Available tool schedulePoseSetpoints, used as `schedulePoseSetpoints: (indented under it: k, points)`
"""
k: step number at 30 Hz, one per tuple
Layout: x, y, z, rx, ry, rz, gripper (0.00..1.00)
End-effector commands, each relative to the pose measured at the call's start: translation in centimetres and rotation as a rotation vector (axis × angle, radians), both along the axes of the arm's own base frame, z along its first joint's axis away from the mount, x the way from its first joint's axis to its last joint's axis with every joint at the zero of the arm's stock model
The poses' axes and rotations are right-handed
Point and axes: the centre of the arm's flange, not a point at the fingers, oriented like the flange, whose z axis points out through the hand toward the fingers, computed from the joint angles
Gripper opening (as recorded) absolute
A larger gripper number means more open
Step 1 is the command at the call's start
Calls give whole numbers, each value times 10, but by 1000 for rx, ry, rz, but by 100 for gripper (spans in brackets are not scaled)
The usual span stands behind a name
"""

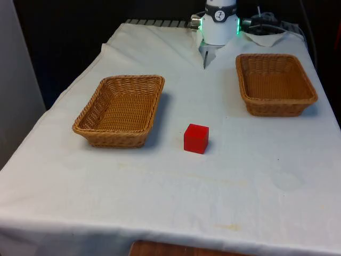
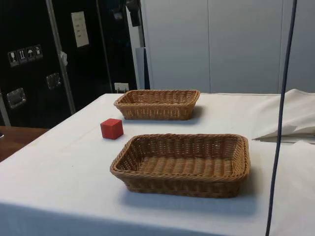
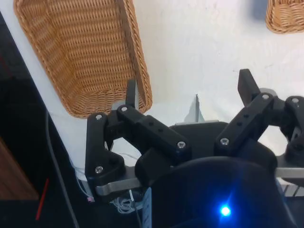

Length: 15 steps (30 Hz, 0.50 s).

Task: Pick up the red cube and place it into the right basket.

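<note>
1. The red cube (image 1: 196, 138) is a small, plain, solid-red block with crisp edges, sitting flat on the white-clothed counter (image 1: 170, 202).
2. In the front view it lies between the two wicker baskets, nearer the camera than either, and closer to the basket on the front view's left (image 1: 120, 110) than to the basket on the front view's right (image 1: 275, 84). It touches neither.
3. In the side view the cube (image 2: 111, 129) stands on bare cloth, between the near basket (image 2: 183, 163) and the far basket (image 2: 157, 103) and off towards the side view's left.
4. Both baskets are shallow, rectangular, tan woven trays, and nothing lies in them.
5. The gripper (image 3: 187, 92) is raised above the counter's far end, well apart from the cube; in the wrist view its two black fingers (image 3: 130, 92) are spread wide with nothing between them.
6. Under the gripper in the wrist view lies one basket (image 3: 85, 52), and a corner of the other (image 3: 285, 16) shows across the cloth.
7. The cloth around the cube is bare, apart from folds and wrinkles near the far end (image 1: 160, 37).
8. A dark cable (image 2: 280, 118) hangs down across the side view, in front of the counter.
</note>
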Motion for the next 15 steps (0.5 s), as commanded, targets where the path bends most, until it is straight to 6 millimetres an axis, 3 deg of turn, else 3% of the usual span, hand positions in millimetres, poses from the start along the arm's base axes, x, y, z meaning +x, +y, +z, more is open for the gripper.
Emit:
schedulePoseSetpoints:
  k: [1,6,15]
  points:
    - [3,3,-3,-3,1,-1,100]
    - [8,6,-7,-9,-7,5,100]
    - [38,26,-23,-36,-8,11,100]
